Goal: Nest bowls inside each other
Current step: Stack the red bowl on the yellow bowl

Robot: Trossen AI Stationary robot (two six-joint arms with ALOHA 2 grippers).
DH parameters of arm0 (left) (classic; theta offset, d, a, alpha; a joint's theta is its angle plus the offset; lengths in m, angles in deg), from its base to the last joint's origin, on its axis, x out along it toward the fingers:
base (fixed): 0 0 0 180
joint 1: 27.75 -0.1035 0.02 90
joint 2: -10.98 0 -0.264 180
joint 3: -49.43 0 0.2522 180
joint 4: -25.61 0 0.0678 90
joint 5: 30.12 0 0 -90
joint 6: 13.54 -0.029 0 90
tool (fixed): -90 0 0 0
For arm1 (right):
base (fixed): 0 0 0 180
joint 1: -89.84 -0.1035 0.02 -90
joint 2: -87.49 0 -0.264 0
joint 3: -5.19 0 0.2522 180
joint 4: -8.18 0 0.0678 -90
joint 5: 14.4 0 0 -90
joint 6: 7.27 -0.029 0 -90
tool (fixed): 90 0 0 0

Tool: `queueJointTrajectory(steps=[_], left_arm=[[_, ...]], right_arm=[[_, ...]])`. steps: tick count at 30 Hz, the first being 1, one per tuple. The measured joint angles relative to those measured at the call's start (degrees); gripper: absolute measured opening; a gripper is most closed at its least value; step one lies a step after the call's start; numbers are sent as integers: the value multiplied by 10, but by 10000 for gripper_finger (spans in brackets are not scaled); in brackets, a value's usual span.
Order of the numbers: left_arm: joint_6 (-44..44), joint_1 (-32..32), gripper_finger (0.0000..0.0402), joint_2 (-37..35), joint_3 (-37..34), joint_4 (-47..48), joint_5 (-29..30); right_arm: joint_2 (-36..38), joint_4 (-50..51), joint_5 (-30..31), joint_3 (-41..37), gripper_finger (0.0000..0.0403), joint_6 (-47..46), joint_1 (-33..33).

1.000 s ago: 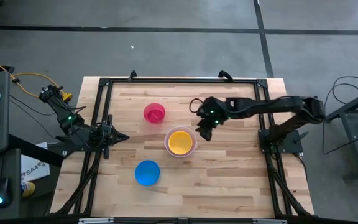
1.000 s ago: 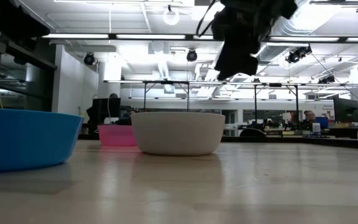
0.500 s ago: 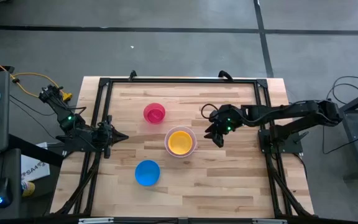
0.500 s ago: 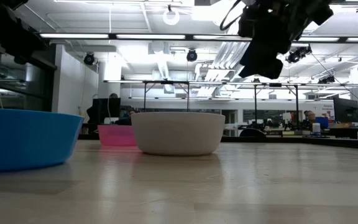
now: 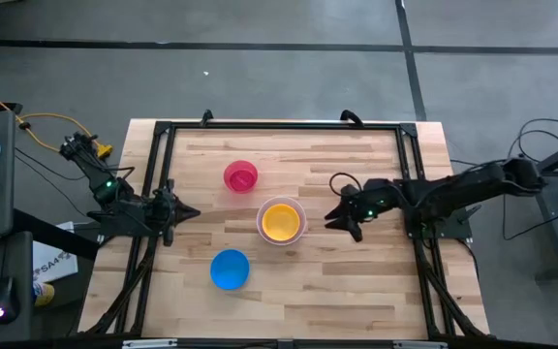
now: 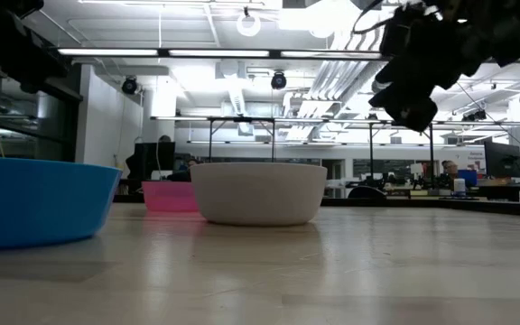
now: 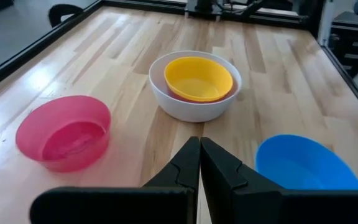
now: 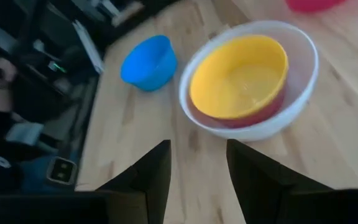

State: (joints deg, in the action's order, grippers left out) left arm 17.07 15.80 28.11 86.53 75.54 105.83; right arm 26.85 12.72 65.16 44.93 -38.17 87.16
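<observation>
Wooden planks of the table (image 5: 356,271) fill the middle of the overhead frame. At its centre we see the white bowl (image 5: 281,223) with the yellow bowl (image 5: 280,221) nested inside, over a reddish layer we cannot identify. The pink bowl (image 5: 241,176) sits up-left of it, the blue bowl (image 5: 230,269) down-left. Our right gripper (image 5: 343,217) hangs just right of the stack, fingers spread, empty. Our left gripper (image 5: 190,212) waits at the left edge, fingers pressed together, holding nothing.
</observation>
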Motion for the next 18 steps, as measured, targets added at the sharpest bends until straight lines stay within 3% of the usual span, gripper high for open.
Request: queueJointTrajectory(steps=[4,11,18], left_arm=[[0,-39,12,0,0,0,-19],[-12,-134,12,23,0,-2,-91],[-81,-214,12,68,0,-99,-147]], right_arm=[[8,-49,-9,-28,149,-3,-7],[9,-168,-81,-72,149,17,-29],[9,-254,-99,-147,149,8,-43]])
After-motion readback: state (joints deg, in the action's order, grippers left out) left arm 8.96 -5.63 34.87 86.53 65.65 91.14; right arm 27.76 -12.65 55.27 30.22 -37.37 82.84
